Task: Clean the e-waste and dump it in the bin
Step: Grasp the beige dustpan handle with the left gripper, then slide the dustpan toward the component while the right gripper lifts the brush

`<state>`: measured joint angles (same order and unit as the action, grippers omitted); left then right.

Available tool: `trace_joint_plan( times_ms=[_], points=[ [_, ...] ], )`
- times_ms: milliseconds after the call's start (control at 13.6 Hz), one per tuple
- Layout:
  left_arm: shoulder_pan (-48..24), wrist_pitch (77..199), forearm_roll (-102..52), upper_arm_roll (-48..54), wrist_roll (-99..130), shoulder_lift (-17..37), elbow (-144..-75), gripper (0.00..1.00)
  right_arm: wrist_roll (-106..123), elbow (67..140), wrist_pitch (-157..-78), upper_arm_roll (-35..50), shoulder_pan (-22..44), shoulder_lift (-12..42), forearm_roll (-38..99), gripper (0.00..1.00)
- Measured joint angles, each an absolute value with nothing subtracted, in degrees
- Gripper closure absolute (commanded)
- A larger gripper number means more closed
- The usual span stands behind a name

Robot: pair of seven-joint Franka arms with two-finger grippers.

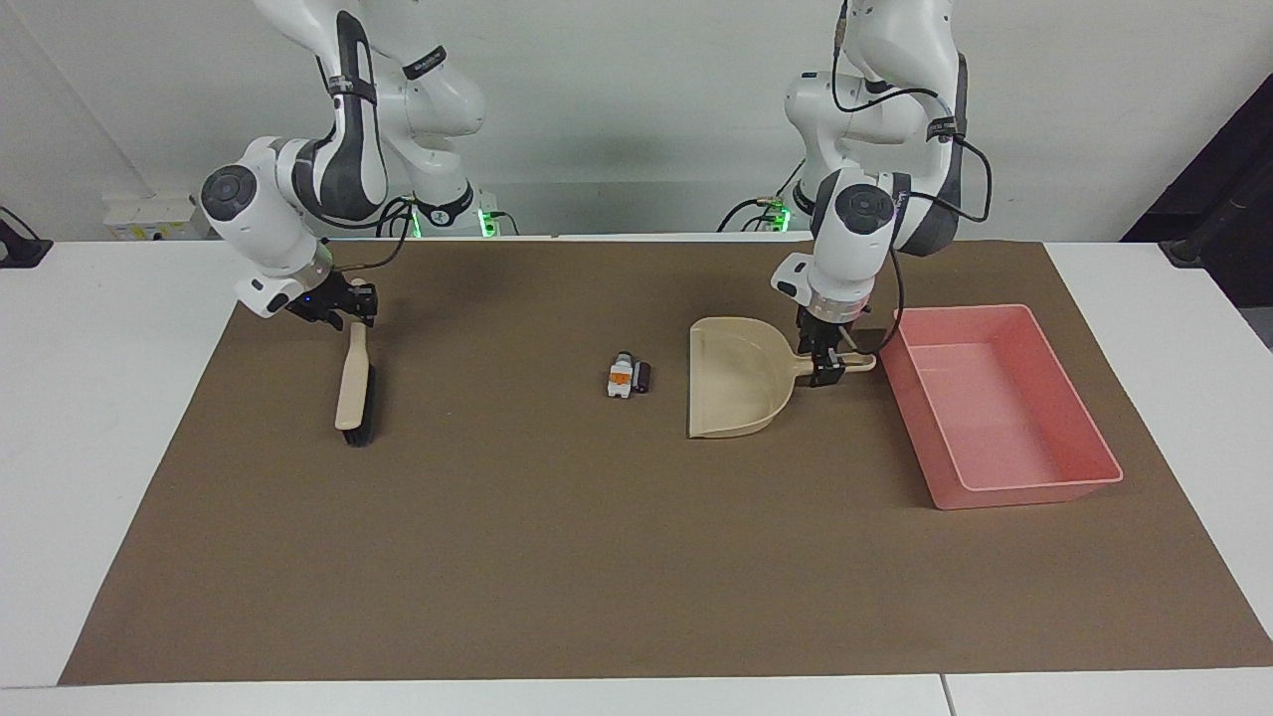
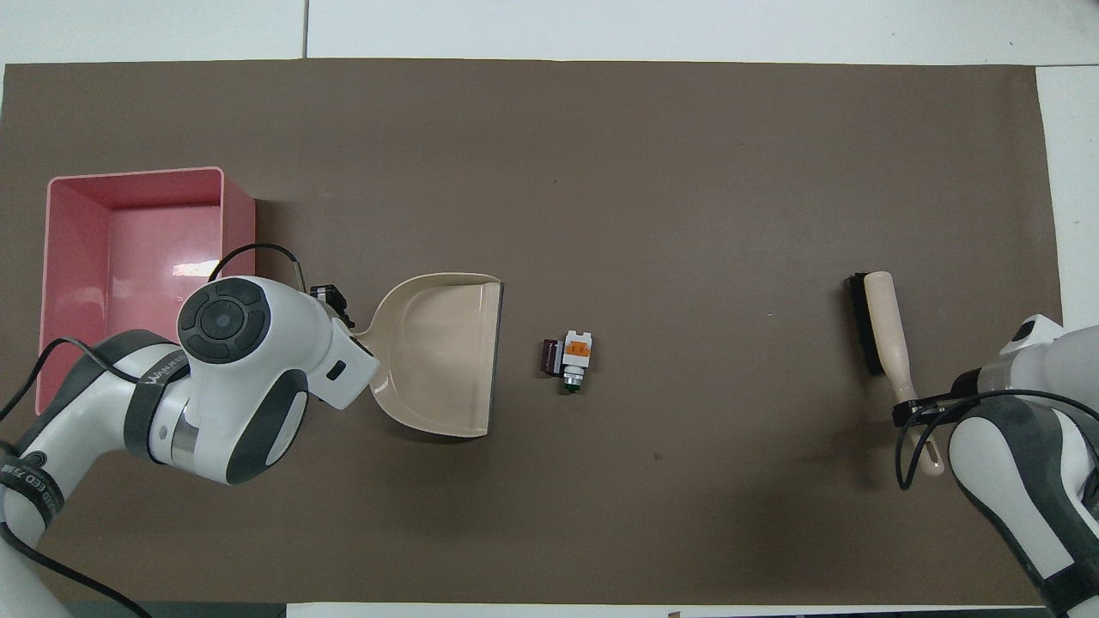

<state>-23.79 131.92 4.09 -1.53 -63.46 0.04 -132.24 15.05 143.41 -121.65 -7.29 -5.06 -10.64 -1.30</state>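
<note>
The e-waste lies mid-mat: a white-grey bit with an orange patch [image 1: 620, 378] [image 2: 577, 354] touching a small black piece [image 1: 642, 376] [image 2: 549, 357]. A beige dustpan [image 1: 736, 383] [image 2: 438, 356] rests beside them, its mouth facing them. My left gripper [image 1: 823, 366] [image 2: 330, 300] is down on the dustpan's handle, closing on it. The pink bin [image 1: 1034, 487] [image 2: 137, 176] stands at the left arm's end, just past the handle. My right gripper [image 1: 348, 310] [image 2: 910, 410] is closing on the handle of a beige brush [image 1: 353, 383] [image 2: 884, 330] lying on the mat.
A brown mat [image 1: 597, 547] covers most of the white table. The bin holds nothing. Bare mat stretches between the brush and the e-waste, and over the strip farthest from the robots.
</note>
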Motion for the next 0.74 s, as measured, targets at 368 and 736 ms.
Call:
trace_joint_plan(
  times_ms=[368,736],
  points=[
    [-24.0,131.9,4.2,-1.5,-63.2,-0.1,-132.2,1.00,15.0,143.4,-121.6,-7.1,-4.5,-10.6,-1.3,1.00],
    [-24.1,125.5,7.2,-1.6,-63.2,-0.4,-127.7,1.00,15.0,141.1,-116.9,-7.1,-3.2,-10.5,-1.3,1.00]
  ],
)
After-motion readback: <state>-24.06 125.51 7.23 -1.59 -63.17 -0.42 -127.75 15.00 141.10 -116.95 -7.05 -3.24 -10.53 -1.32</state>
